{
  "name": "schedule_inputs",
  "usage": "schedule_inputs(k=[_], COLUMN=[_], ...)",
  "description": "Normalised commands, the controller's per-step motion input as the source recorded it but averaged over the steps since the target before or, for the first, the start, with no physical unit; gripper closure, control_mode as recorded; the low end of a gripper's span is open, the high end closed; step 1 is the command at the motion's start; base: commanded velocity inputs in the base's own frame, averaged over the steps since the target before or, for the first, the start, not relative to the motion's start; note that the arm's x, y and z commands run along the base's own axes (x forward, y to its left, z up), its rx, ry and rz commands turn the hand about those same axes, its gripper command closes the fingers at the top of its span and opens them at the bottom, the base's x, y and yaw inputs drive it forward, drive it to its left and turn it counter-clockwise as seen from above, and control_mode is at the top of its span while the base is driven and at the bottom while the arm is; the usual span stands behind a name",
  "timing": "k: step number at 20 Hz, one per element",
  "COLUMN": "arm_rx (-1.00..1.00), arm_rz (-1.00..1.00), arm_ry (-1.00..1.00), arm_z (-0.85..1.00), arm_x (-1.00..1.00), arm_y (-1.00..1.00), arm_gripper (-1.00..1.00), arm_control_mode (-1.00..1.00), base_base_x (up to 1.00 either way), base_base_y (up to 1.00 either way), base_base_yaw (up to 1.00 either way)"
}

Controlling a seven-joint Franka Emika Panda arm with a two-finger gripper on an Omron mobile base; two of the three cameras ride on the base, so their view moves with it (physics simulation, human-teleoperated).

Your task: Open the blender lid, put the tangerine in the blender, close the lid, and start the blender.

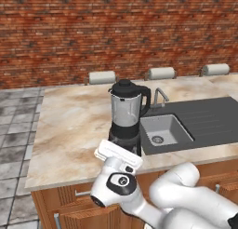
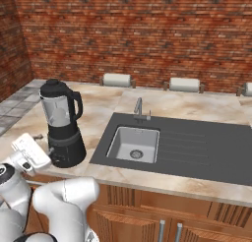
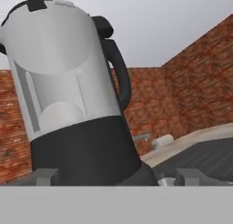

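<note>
The blender (image 1: 125,116) had a clear, glassy jar over a matt black plastic-looking base, and the blender lid (image 1: 123,87) was the same dull black. The countertop (image 1: 74,125) looked like polished beige marble with brown veining. The sink (image 1: 165,130) was smooth grey metal set in a dark matt drainboard (image 1: 209,116). Behind stood a rough red brick wall (image 1: 116,32), and the cabinets (image 2: 162,211) were brown wood.
</note>
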Motion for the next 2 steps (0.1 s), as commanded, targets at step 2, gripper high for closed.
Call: schedule_inputs(k=[2], arm_rx=[0.00], arm_rz=[0.02], arm_ry=[-0.07], arm_z=[0.29], arm_x=[-0.01], arm_y=[0.00], arm_gripper=[-1.00], arm_control_mode=[-1.00], base_base_x=[0.00], base_base_y=[0.00], base_base_yaw=[0.00])
